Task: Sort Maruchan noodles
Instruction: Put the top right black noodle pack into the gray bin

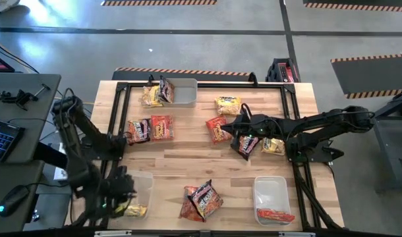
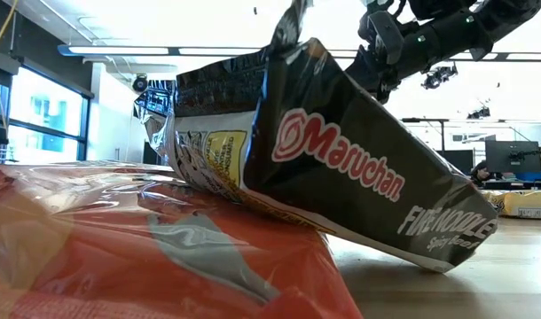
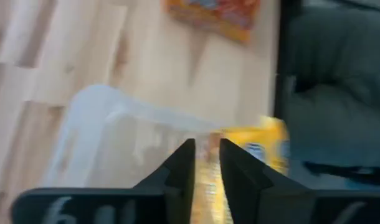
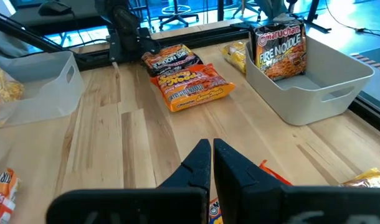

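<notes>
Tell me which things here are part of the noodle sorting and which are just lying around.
Job:
noodle packets, e.g. orange one, dark one, yellow one
sorting bins: top, bottom left, bottom right

Lying about:
keyboard
computer mouse

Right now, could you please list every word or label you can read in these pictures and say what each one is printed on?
"Maruchan": red logo on the dark crinkly plastic noodle packet close to the low camera.
"FIRE NOODLE": lower corner of that same packet.
"Maruchan FIRE NOODLE": dark packet standing upright in the grey rectangular plastic bin, right wrist view.
Print on the red-orange packet and yellow packet is too blurred to read.
</notes>
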You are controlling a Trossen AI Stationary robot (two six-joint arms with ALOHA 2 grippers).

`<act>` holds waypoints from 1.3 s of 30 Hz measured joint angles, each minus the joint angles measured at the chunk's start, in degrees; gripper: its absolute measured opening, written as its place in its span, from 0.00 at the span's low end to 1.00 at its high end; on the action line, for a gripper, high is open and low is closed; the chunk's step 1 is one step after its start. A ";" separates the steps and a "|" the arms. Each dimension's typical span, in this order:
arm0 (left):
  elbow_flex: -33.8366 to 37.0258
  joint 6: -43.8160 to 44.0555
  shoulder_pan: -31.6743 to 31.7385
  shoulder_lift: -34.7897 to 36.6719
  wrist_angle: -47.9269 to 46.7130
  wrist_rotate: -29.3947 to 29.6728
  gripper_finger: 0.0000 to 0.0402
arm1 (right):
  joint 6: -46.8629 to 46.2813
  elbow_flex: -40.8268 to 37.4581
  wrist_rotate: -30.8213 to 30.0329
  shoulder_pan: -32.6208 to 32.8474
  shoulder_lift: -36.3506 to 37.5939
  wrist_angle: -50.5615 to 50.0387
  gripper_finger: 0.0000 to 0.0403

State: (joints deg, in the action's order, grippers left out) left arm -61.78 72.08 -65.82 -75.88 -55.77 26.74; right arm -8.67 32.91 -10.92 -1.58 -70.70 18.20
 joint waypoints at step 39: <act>15.23 -17.73 16.75 -4.01 29.86 -34.76 0.00 | 3.71 0.02 0.37 0.00 0.00 -3.38 0.00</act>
State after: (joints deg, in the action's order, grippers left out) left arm -46.54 54.35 -49.07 -79.89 -25.91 -8.02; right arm -4.96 32.93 -10.55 -1.58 -70.70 14.82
